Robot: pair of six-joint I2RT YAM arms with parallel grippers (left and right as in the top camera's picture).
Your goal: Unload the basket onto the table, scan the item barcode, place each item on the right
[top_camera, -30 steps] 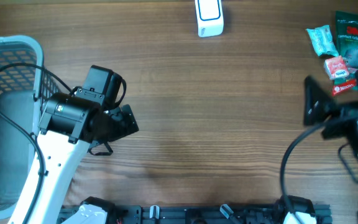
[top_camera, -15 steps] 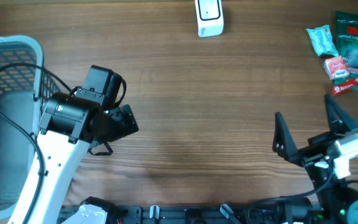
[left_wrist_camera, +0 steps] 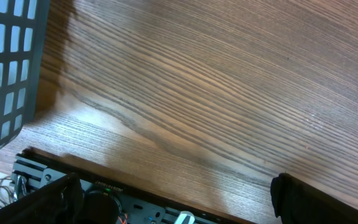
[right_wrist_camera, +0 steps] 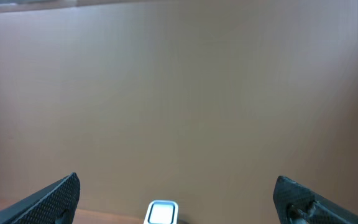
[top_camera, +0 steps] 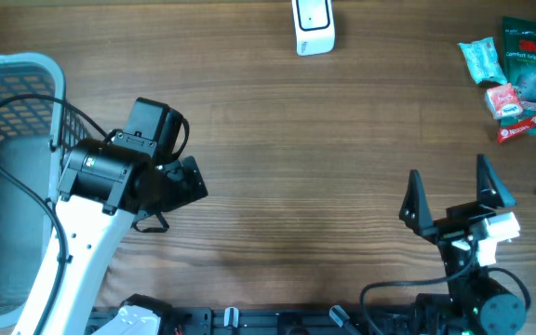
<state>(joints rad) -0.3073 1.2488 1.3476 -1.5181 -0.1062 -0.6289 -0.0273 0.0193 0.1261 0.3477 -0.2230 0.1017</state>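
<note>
The right hand (top_camera: 449,194) is high over the near right part of the counter (top_camera: 324,167). Its two dark fingers (top_camera: 415,200) are spread as wide as they go, with nothing between them. In the right wrist view the same hand (right_wrist_camera: 176,196) shows only its fingertips in the bottom corners. The white scanner (right_wrist_camera: 161,213) peeks up at the bottom edge between them (the rest of that view is blurred brown).

From overhead the scanner (top_camera: 313,25) stands at the far edge of the counter, near the middle. The packets (top_camera: 508,100) to be scanned lie in a loose cluster at the far right corner, well apart from both hands. Among them are a teal packet (top_camera: 480,58) and a dark green pack (top_camera: 533,56), and none of them is held.

The left hand (top_camera: 182,182) hangs over the left side of the counter, just beside the pale blue basket (top_camera: 26,65). Its wrist view shows that hand (left_wrist_camera: 173,190) fully spread and empty, with bare wood grain below and the basket's mesh wall (left_wrist_camera: 5,62) at the left.
</note>
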